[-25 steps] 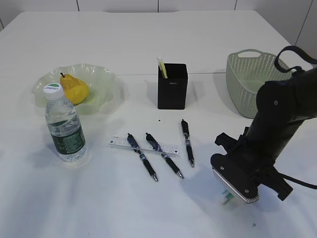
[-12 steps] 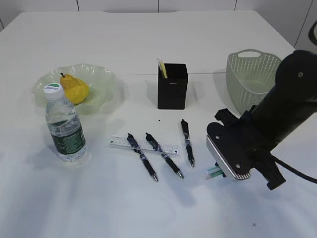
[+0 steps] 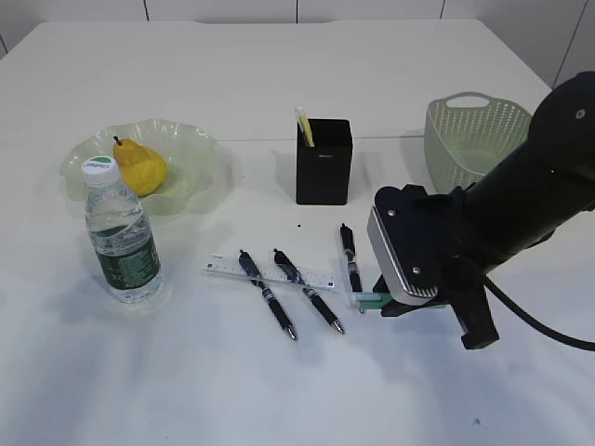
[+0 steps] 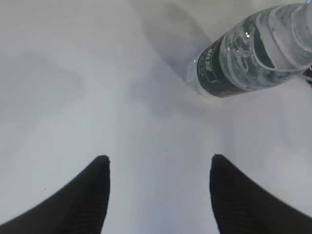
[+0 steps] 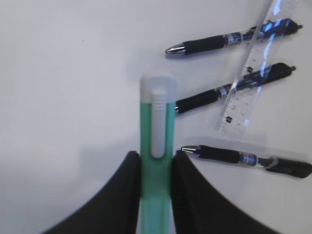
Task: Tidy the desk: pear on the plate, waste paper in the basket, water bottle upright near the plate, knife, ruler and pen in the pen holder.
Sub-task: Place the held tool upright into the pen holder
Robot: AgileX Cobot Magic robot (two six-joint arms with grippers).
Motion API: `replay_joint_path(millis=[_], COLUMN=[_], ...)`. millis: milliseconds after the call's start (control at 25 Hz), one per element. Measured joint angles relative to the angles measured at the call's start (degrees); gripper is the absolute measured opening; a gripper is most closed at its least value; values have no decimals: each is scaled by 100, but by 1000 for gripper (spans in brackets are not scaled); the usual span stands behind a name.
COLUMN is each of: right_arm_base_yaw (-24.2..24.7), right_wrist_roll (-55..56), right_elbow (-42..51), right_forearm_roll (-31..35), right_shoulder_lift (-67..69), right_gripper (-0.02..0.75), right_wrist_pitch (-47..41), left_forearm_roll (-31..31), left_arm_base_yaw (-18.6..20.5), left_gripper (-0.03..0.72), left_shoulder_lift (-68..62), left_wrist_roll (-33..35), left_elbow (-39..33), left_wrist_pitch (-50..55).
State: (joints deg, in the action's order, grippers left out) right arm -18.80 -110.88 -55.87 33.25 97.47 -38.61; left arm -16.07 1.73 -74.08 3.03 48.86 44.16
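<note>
The right gripper (image 5: pixel 155 165) is clamped on a green knife (image 5: pixel 155 146), a slim translucent green utility-knife body with a pale grey slider and cap, pinched between the two black fingers (image 5: pixel 124 195). In the exterior view the knife pokes out sideways from under the arm, held above the table (image 3: pixel 186 390), with its tip just beside the lower end of the rightmost pen.

Three black pens (image 3: pixel 306 302) lie on the table in front of the pen holder (image 3: pixel 323 161). The left two lie across a clear ruler (image 3: pixel 270 272); the third pen sits apart on the right and doesn't touch the ruler. The black holder stands upright behind them with something yellowish sticking out of its top left corner; can't tell what it is.

The left gripper (image 4: pixel 158 195) is wide open with nothing between its fingers, hovering over bare table. Its wrist view catches the bottle (image 4: pixel 248 51) at the upper right.

That bottle stands upright at the left of the table, white cap on, right in front of the plate (image 3: pixel 191 139). The pear (image 3: pixel 141 167) sits on the plate, stem up. The basket (image 3: pixel 469 139) is at the far right, behind the right arm; its inside isn't really visible from here.
</note>
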Motion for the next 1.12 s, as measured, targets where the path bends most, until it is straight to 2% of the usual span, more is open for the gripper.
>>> replay_joint_path(millis=[280,440,560,880,960,1120], right_arm_base_yaw=[0,0,0,138,277,544], right_wrist_roll=[-48,-468,-1049,-3348,-3543,-3625], right_elbow=[-76,-197,-292,-341,-377,-467], right_forearm_roll=[966,1921,2926,6351,6647,6800], right_shoulder_lift=[-36,-45,-45,-45,-33,64], right_gripper=[147,146,146,146,146,146], right_wrist_pitch=[421,876,1126,1510,1472,1186], left_forearm_roll=[0,0,0,0,0,0], left_arm_base_yaw=[0,0,0,0,0,0], left_gripper=[456,456,456,456,456,456], left_shoulder_lift=[0,0,0,0,0,0], left_wrist_roll=[0,0,0,0,0,0], left_elbow=[0,0,0,0,0,0], left_wrist_pitch=[100,144,189,243,254,253])
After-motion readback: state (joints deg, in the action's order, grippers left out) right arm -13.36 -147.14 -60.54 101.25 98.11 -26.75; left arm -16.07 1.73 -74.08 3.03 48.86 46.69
